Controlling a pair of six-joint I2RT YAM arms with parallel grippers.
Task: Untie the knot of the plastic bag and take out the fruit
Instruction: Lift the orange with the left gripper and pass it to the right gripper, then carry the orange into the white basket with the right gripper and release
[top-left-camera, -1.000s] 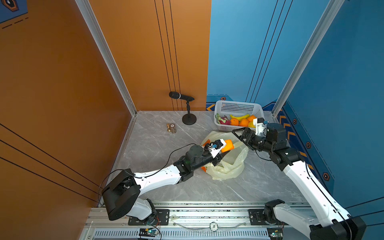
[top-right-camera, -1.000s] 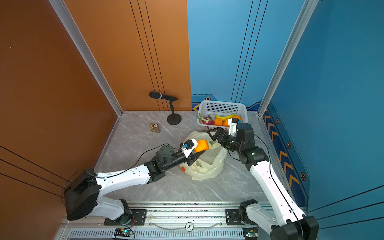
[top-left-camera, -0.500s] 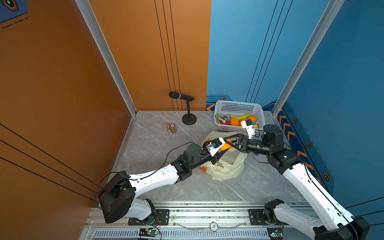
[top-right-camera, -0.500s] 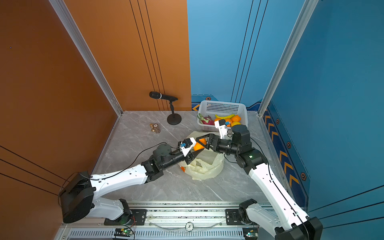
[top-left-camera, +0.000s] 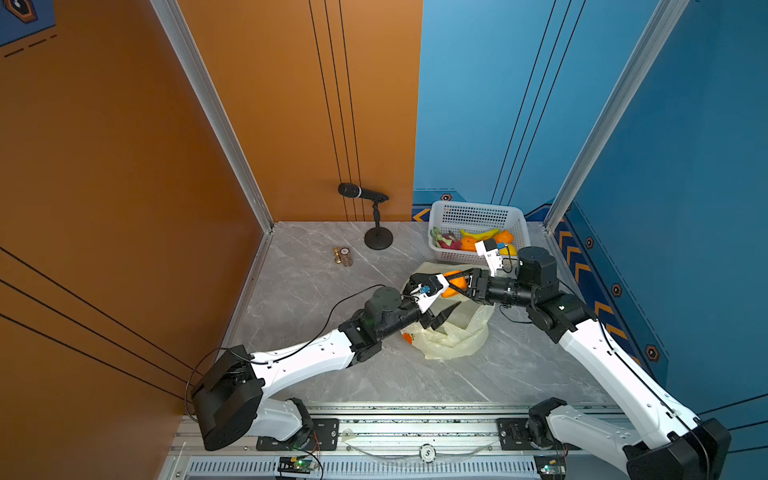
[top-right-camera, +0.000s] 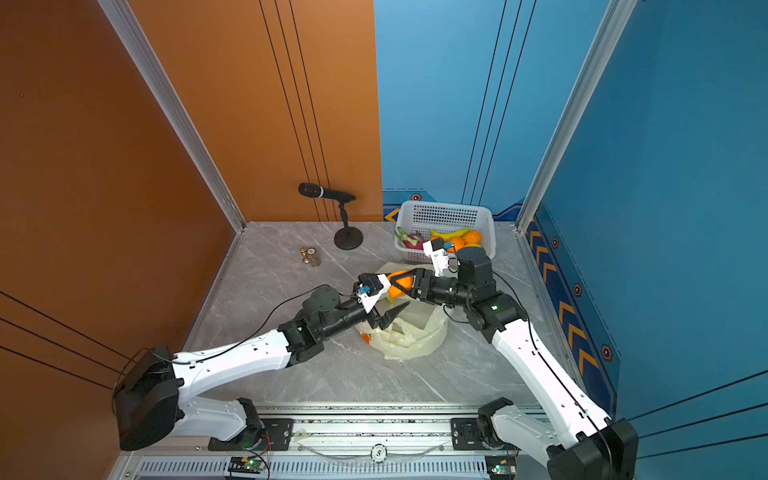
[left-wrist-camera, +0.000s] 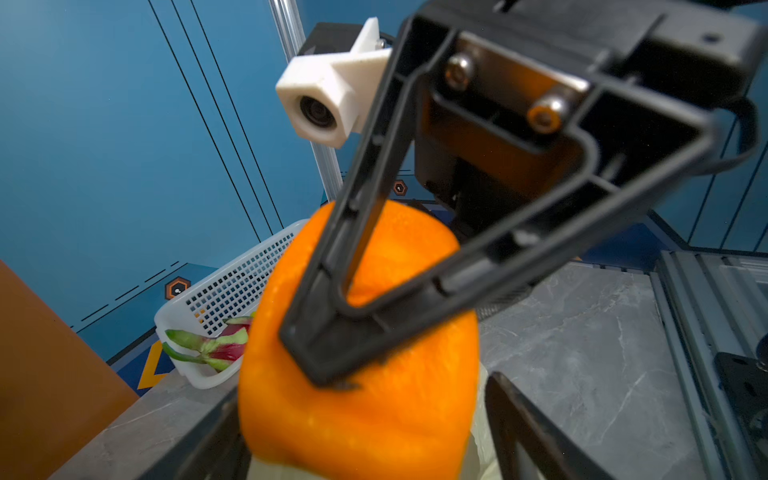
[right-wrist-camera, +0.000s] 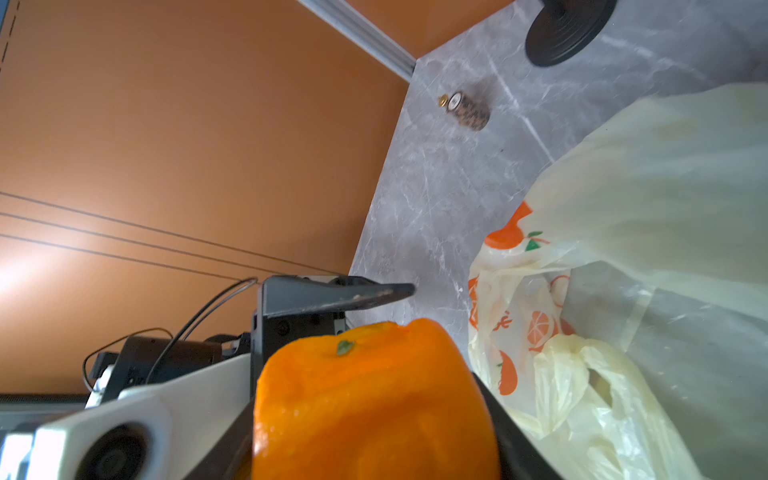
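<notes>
The fruit (top-left-camera: 452, 284) (an orange) sits gripped in the right tool (top-right-camera: 399, 283); the left tool (top-left-camera: 453, 292) gapes open.

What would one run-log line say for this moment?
step: handover; left end effector: open; right end effector: shut on orange; plastic bag: open

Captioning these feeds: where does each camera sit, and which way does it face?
Top view: high above the front rail, looking down at the table; both arms whole.
Top view: same vantage; both arms, basket beyond.
Left wrist: on the left arm, facing the blue wall; own fingers beside the orange.
Right wrist: on the right arm, facing the orange wall; own fingers clamp the orange.
Shared: both wrist views show the orange, opposite sides.
</notes>
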